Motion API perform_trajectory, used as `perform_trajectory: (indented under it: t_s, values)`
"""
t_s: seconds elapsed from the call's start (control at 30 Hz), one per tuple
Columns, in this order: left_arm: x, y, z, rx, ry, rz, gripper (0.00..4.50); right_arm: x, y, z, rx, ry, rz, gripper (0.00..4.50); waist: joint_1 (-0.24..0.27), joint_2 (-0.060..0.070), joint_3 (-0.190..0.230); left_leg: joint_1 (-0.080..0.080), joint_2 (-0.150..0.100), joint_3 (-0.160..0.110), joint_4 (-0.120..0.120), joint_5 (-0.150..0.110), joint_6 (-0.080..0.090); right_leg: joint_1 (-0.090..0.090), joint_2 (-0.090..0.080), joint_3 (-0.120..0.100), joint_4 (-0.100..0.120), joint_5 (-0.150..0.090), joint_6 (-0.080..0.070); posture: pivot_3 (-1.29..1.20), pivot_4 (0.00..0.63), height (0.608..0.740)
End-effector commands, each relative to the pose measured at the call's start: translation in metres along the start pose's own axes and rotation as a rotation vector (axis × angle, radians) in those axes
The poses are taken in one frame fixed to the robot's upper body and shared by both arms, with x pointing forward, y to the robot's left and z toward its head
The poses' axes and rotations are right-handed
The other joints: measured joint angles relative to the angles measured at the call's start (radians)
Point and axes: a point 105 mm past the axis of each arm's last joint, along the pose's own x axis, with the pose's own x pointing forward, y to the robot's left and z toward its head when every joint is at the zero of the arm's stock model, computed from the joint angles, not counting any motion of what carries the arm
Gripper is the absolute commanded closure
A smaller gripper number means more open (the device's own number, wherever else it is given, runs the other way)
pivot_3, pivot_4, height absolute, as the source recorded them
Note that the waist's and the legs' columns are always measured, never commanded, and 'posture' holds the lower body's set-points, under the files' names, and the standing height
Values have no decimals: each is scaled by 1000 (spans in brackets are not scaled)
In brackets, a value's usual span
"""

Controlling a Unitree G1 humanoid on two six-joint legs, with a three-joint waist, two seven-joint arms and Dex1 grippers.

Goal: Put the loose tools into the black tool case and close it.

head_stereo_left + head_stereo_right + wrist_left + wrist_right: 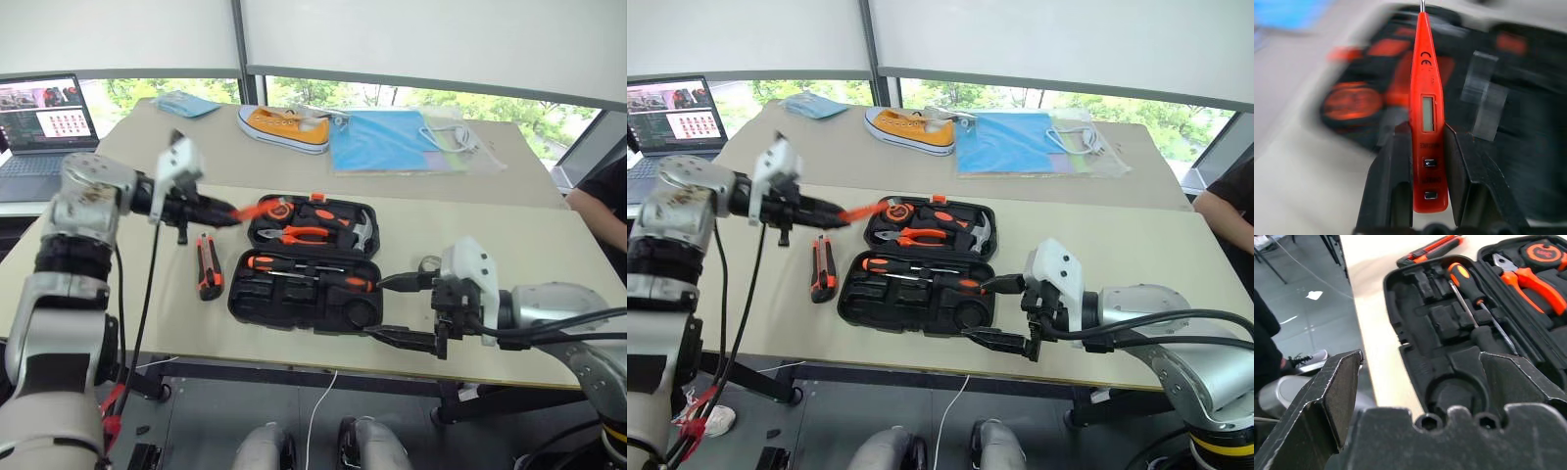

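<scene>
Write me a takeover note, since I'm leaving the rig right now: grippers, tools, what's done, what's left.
Left gripper: shut on the orange tester screwdriver, held in the air left of the open black tool case.
Right gripper: open, empty, at the case's right edge.
Done: two orange-and-black screwdrivers lie in the near half; pliers and hammer sit in the far half.
Left: place the tester, then the utility knife lying on the table left of the case, then close the case. Tape measure: in the case's far half.

Utility knife (208,267) lies on table (549,255) just left of open tool case (306,277).
</scene>
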Motion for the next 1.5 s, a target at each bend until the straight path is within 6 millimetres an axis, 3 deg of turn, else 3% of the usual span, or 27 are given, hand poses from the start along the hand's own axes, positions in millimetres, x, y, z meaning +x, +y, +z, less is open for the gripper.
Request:
perform_trajectory:
  t_s: [0.03, 0.3, 0.6, 0.8, 0.87, 1.1, 1.17, 1.27, 1.3, 1.33, 1.5]
  values:
    - [24, -16, 5, 117, 55, -125, 4060, -2, 1, 12, -47, -45, -27, 0, 0, 0, 0, 0, 0, 0, 1, 0, 0, 0, 0, 0, 0, 0, 0, 0, 150, 718]
    - [53, -15, -20, 130, 195, -195, 4060, 3, 3, 12, -42, -64, -54, 0, 1, 0, 0, 0, 1, -1, 1, -1, 4, 0, 1, 1, 2, 1, 2, 0, 150, 718]
    - [51, -4, -33, 56, 274, -144, 4060, 4, 0, 12, -38, -86, -92, 0, 0, 0, 0, -2, 0, 0, 2, -1, 8, -1, 1, 1, 1, 1, 1, 0, 150, 718]
    - [52, -11, -28, 38, 233, -189, 4060, 6, -2, 13, -41, -92, -92, 0, 0, 0, 0, -1, 0, 0, 2, -1, 8, 0, 1, 1, 1, 1, 2, 0, 150, 718]
    - [53, -13, -27, 31, 216, -198, 3059, 6, -3, 14, -43, -92, -93, 0, -1, 0, 0, -1, 0, 0, 2, -1, 9, 0, 1, 1, 1, 1, 2, 0, 150, 718]
    - [35, -11, -3, 33, 111, -157, 705, 7, -2, 11, -43, -82, -81, 0, -1, 0, 0, -2, 0, 0, 2, -1, 9, -1, 1, 1, 1, 1, 1, 0, 150, 718]
    - [31, -13, 1, 30, 84, -158, 705, 6, -2, 10, -42, -81, -81, 0, -2, 0, 0, -2, 0, 0, 2, -1, 8, -1, 1, 1, 1, 1, 1, 0, 150, 718]
    - [34, -12, 2, 33, 30, -140, 1413, 8, -1, 8, -36, -79, -75, 0, 0, 0, 0, -1, 0, 0, 2, -1, 8, 0, 1, 1, 1, 1, 1, 0, 150, 718]
    - [36, -12, 1, 38, 17, -135, 1926, 8, 0, 8, -35, -79, -72, 0, 1, 0, 0, -2, 0, 0, 2, -1, 8, 0, 1, 1, 1, 1, 2, 0, 150, 718]
    - [39, -12, -1, 43, 10, -127, 2126, 9, 0, 7, -34, -79, -71, 0, 2, 0, 0, -1, 0, 0, 3, -1, 8, 0, 1, 1, 1, 1, 2, 0, 150, 718]
    - [60, -12, -12, 51, -28, -86, 4030, 10, -1, 8, -35, -81, -67, 0, 4, 0, 0, -1, 0, 0, 3, -1, 9, 1, 1, 1, 1, 1, 2, 0, 150, 718]
